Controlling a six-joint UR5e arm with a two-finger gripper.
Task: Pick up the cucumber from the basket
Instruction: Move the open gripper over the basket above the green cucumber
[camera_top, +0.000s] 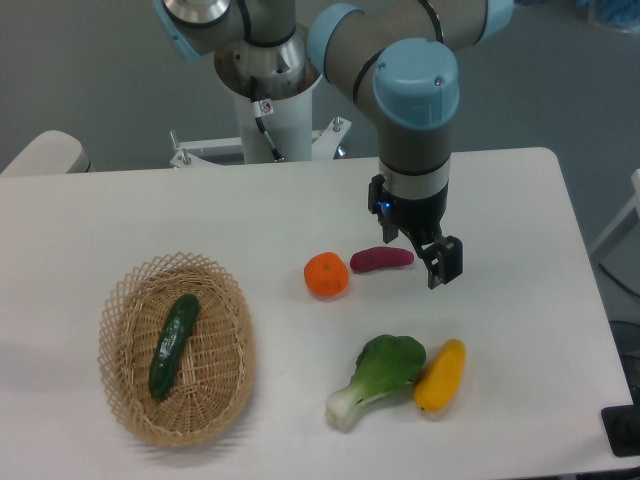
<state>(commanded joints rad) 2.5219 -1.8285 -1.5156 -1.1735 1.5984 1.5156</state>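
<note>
Your cucumber (173, 347) lies lengthwise in the basket (124, 415), well apart from the gripper (432, 262), which hangs empty, jaws parted, by the purple sweet potato (381, 259). It looks stiff, light and glossy-slick, so pinch across its middle

The cucumber (173, 346) is lying inside the basket (128, 420). It is long, thin, dark green and shiny, and it is nearly straight. It is pointing up and a bit right. The basket is oval, tan and woven, sitting on the white counter.
</note>
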